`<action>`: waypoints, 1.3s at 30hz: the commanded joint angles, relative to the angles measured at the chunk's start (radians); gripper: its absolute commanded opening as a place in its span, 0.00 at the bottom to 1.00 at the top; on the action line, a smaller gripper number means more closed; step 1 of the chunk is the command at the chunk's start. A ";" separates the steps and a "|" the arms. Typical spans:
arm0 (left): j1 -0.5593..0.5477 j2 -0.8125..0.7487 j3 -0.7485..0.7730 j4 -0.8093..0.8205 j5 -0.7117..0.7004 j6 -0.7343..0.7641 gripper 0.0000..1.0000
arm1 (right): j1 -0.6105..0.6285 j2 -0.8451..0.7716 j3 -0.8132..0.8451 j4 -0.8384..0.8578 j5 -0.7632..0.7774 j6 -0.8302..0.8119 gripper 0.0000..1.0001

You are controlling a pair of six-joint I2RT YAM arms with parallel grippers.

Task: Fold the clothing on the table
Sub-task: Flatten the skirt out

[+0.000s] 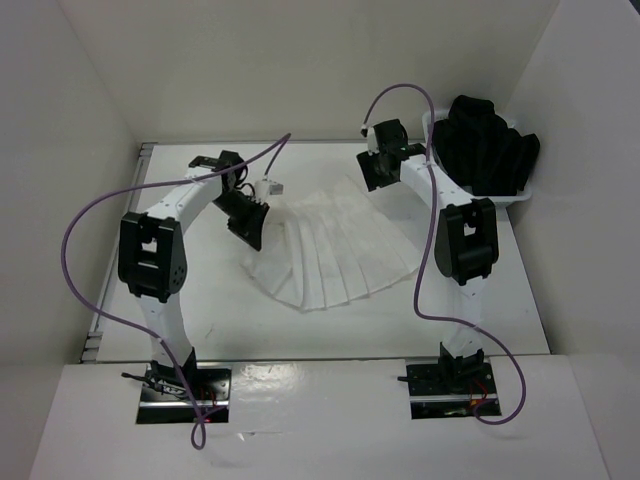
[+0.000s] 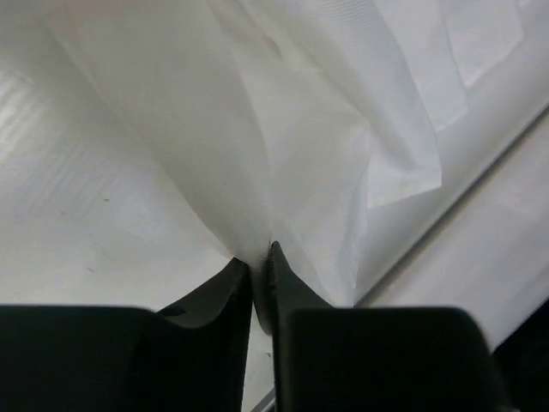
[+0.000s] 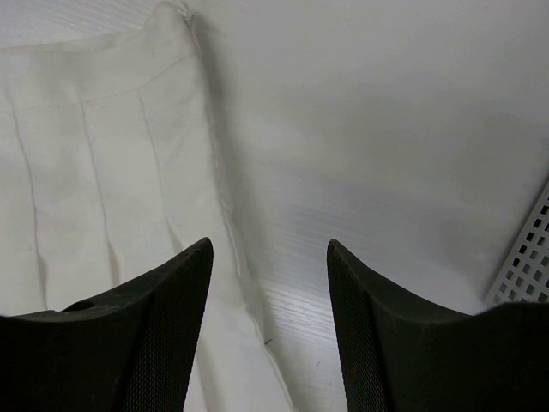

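Across the white surface point(image 1: 200, 310) pleated clothing point(image 1: 340, 250) is spread, its edge pinched by the left hand point(image 2: 262, 257) for folding; the right hand point(image 3: 270, 249) is held open.

The clothing point(image 1: 335, 250) is spread fan-wise on the table point(image 1: 210, 300). The left gripper point(image 1: 250, 232) is set at its left edge — the right gripper point(image 1: 373, 178) is held by its far right corner, near a basket point(image 1: 505, 200) filled with black garments point(image 1: 485, 145).

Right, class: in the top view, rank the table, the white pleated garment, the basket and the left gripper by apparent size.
Largest to smallest:
1. table
2. white pleated garment
3. basket
4. left gripper
None look close enough to tie.
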 commanded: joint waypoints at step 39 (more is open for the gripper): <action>0.243 0.315 0.029 0.549 0.255 -0.485 0.60 | 0.019 -0.068 -0.014 -0.003 -0.027 -0.019 0.61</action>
